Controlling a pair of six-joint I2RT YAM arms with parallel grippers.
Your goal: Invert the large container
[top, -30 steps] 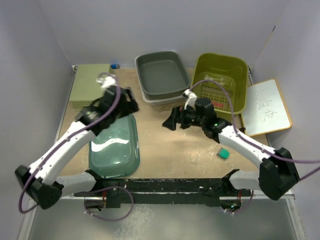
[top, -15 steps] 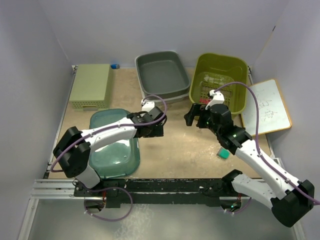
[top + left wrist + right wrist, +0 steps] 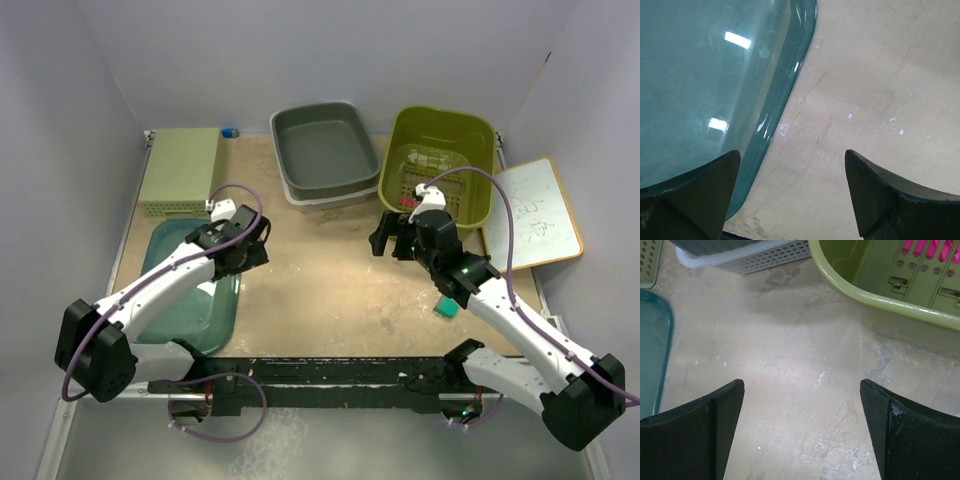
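The teal container [image 3: 212, 312] had just slid left and lay just in front of the pale green crate [image 3: 182, 170], seemingly bottom up. My left gripper [image 3: 791, 165] and right gripper [image 3: 802, 390] gaped wide, holding nothing; I judged the turning done.

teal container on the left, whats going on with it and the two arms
Two robot arms are working around the teal container, which lies flat on the left side of the table. The left gripper hovers open beside the container's right rim, holding nothing. The right gripper is also open and empty, over bare table near the green basket, apart from the container. The container's smooth, glossy top looks like its base facing up, but I cannot be sure.
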